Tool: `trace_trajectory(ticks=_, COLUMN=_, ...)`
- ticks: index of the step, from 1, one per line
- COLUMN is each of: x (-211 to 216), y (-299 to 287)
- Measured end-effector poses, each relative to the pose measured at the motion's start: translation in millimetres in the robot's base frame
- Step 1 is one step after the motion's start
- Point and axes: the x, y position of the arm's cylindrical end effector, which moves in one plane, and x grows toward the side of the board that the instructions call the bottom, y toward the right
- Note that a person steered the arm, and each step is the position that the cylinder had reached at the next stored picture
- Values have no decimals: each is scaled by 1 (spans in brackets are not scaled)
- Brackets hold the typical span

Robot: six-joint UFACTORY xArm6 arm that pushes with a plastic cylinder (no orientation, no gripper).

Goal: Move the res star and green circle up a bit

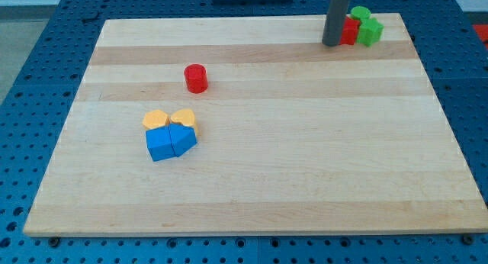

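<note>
My tip (332,43) rests on the board near the view's top right. It touches the left side of the red star (350,30), which the rod partly hides. A green circle (360,14) sits just above the red star. A second green block (370,31), with an uneven outline, sits against the red star's right side. The three blocks form a tight cluster close to the board's top edge.
A red cylinder (196,78) stands left of centre. Below it lies a cluster: two yellow blocks (155,120) (184,117) above a blue cube (158,143) and another blue block (182,138). The wooden board (305,165) lies on a blue perforated table.
</note>
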Motion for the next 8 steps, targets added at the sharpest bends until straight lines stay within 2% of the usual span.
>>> trace_trajectory(ticks=2, x=-14, y=-1)
trace_trajectory(ticks=5, x=44, y=2)
trace_trajectory(ticks=6, x=38, y=13)
trace_trajectory(ticks=8, x=0, y=26)
